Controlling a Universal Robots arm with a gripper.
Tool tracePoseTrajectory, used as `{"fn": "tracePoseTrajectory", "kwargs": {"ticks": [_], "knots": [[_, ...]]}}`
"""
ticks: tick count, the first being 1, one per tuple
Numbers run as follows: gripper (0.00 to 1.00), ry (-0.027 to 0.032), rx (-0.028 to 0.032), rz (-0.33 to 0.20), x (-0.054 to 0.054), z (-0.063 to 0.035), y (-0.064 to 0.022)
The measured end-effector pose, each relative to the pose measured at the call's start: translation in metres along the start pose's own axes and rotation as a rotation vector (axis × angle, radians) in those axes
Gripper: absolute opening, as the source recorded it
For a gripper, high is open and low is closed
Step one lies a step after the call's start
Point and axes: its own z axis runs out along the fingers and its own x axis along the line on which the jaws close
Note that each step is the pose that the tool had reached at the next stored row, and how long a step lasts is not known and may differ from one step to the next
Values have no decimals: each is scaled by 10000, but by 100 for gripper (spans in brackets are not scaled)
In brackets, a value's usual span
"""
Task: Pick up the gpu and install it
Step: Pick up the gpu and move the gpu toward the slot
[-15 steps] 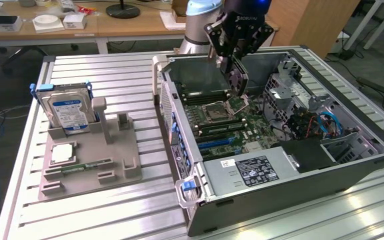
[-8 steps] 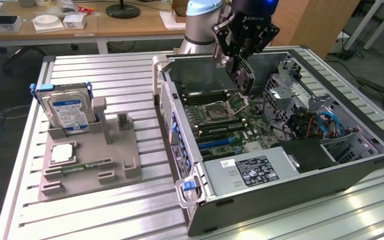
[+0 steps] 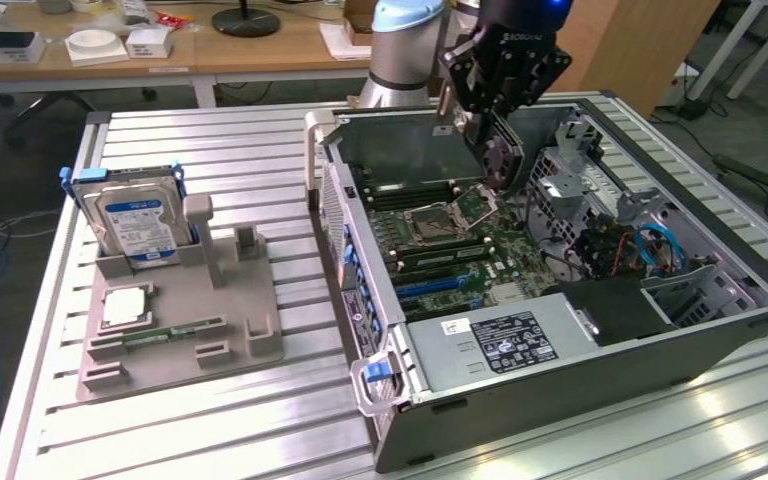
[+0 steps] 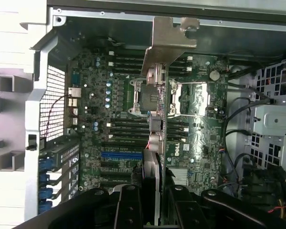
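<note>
gripper [image 3: 487, 108] pinches the gpu [image 3: 499, 150] edge-down over the case's [image 3: 704, 335] far end, above the cpu socket [image 3: 440, 215] (not yet seated); install step, likely needing its edge squared over the nearer blue slot [image 4: 121, 155].

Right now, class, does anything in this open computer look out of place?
Nothing looks damaged or spilled. Only the gpu is unseated: the gripper holds it on edge above the motherboard, in no slot.

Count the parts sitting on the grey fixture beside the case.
3: hard drive upright at the fixture's far end, pale square chip flat in the middle, green memory stick nearest the camera. None seem hidden. The gpu is in the pincer over the case.
</note>
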Motion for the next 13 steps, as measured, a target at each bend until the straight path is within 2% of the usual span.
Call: {"fn": "tracePoseTrajectory", "kwargs": {"ticks": [13], "knots": [[27,2,-1,-86,-256,7,-9]]}}
